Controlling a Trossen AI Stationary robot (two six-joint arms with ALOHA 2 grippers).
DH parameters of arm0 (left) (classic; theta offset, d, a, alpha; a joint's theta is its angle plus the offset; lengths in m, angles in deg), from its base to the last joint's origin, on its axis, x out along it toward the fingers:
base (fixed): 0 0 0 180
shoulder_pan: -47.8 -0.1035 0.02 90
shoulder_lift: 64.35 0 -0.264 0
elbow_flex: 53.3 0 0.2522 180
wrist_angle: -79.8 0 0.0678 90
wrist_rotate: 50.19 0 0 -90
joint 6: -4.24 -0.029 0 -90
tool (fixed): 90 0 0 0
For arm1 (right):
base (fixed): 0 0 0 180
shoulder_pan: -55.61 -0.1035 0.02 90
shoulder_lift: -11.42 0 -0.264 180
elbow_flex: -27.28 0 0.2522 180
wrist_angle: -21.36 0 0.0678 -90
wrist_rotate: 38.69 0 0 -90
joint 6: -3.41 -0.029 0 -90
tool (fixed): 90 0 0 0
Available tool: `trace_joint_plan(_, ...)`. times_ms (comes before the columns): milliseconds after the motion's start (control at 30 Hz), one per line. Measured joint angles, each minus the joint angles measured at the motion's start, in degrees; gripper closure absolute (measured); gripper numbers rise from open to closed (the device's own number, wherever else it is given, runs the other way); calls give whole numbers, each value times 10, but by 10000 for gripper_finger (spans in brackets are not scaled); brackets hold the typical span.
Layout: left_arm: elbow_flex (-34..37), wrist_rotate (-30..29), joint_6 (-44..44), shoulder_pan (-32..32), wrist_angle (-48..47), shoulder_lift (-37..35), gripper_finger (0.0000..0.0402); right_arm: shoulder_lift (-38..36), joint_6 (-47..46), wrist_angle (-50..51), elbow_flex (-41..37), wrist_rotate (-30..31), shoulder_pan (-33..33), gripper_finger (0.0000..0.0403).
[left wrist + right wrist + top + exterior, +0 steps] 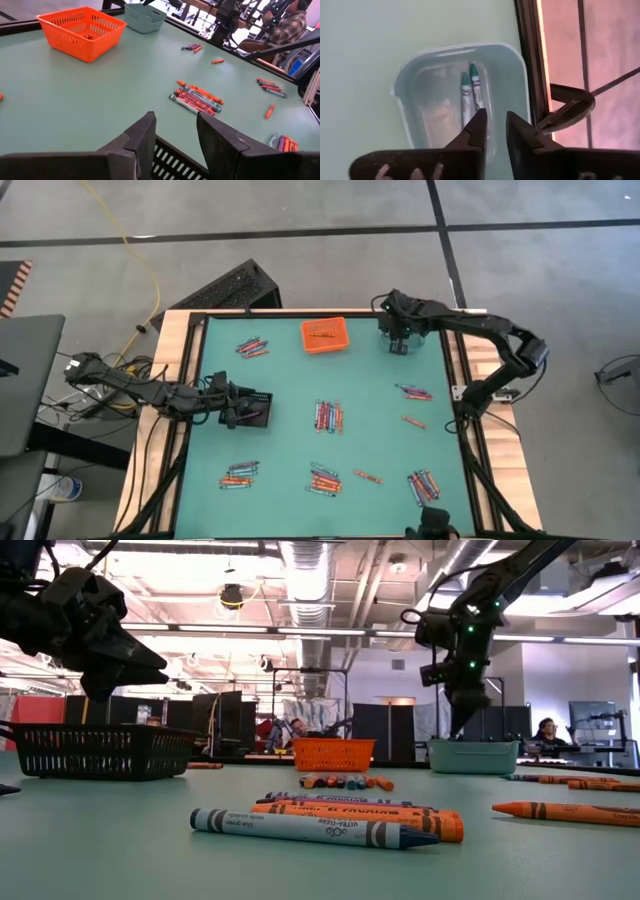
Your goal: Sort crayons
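Note:
Loose crayons lie on the green mat in several small heaps, for instance at the middle (329, 416), the far left (252, 347) and the near right (423, 485). My right gripper (495, 117) hangs open just above the teal bin (440, 80) at the far right, pointing steeply down. Two teal-green crayons (470, 95) lie side by side on that bin's floor, below the fingers. My left gripper (175, 125) stands open over the black bin (258, 408) at the table's left, with nothing between its fingers. An orange bin (325, 335) sits at the far middle.
More crayon heaps lie near the front (240, 474) (325, 479), and single orange ones at the right (411, 421) (368, 476). A wooden frame (170, 360) borders the mat. A black crate (225, 288) stands beyond the far edge. People sit in the room behind (545, 730).

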Motion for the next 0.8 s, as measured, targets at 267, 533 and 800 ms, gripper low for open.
trace_joint_plan(267, 0, 0, 0, 0, 0, 0, 269, -15, -10, 35, 9, 45, -45, 324)
trace_joint_plan(533, 0, 0, 0, 0, -1, 0, 269, -38, -177, 175, 72, 43, -149, 324)
trace_joint_plan(800, 0, 76, 9, 0, -8, 0, 269, -50, -446, 195, 80, -72, -314, 324)
